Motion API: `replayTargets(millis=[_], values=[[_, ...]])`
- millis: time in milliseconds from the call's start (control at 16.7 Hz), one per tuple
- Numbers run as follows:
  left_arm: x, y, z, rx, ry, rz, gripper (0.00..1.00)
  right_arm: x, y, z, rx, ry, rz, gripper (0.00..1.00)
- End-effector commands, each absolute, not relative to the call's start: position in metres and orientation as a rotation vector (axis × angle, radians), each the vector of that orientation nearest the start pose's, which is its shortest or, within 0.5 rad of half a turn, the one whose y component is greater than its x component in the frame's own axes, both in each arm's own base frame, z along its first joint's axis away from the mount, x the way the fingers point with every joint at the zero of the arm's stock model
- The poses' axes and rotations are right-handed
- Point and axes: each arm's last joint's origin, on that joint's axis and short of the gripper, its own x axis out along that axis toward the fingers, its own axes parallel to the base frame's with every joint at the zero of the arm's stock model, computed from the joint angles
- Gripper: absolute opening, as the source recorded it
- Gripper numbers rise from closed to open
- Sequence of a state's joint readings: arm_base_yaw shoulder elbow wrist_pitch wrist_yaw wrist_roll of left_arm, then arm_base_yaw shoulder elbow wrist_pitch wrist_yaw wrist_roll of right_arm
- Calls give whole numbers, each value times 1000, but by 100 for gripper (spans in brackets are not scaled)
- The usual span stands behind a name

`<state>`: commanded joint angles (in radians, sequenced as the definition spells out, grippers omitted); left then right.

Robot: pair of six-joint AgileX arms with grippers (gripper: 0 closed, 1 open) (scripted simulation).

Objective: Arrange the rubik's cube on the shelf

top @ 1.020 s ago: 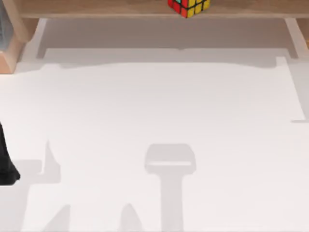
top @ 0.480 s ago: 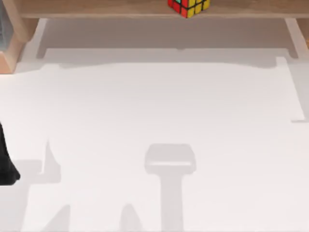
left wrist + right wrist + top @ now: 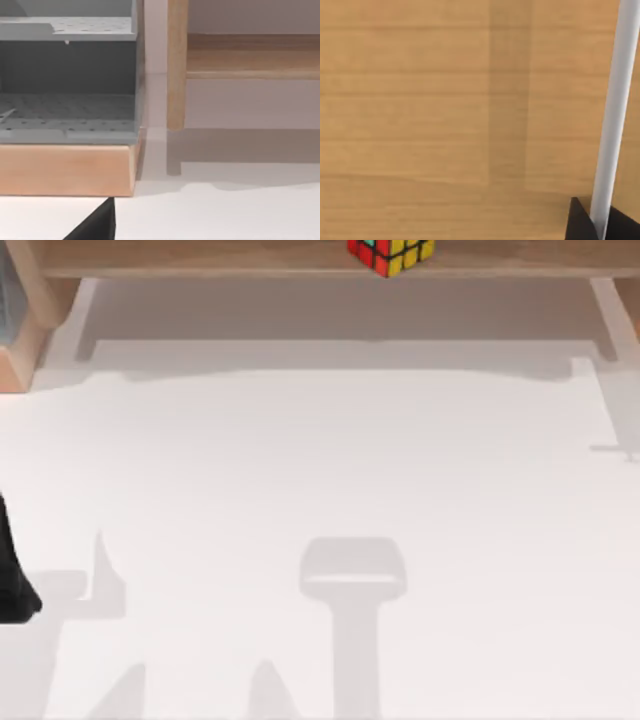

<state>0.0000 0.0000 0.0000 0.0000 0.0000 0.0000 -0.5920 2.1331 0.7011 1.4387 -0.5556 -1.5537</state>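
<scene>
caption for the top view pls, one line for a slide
Rubik's cube resting on the wooden shelf above a white table.

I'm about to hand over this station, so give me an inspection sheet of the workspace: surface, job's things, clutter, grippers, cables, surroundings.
Surface: white table, bare apart from shadows.
Job's things: small multicoloured rubik's cube with red, yellow and green stickers sits on the long light-brown wooden shelf, at its front edge, partly cut off by the top view's edge.
Clutter: grey perforated rack on a wooden base stands beside the shelf's side support, at the table's left.
Grippers: left arm sits at the table's left edge, away from the cube; finger state not visible. Right wrist view faces wood grain.
Cables: nothing seen.
Surroundings: plain pale wall behind the shelf; grey rod at the right gripper.
</scene>
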Motion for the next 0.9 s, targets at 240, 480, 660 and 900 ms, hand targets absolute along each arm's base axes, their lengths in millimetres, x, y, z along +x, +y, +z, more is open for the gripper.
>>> replayTargets(millis=[240,480,660,900], values=[[106,-1,160,0,0,0,100,313,-180,88,-1566,13,-7,0],[106,-1,160,0,0,0,100,322,-180,84,-1556,29,3,0],[106,-1,160,0,0,0,100,351,-184,93,-1576,-2,-22,0],[106,-1,160,0,0,0,100,374,-181,88,-1563,17,-8,0]])
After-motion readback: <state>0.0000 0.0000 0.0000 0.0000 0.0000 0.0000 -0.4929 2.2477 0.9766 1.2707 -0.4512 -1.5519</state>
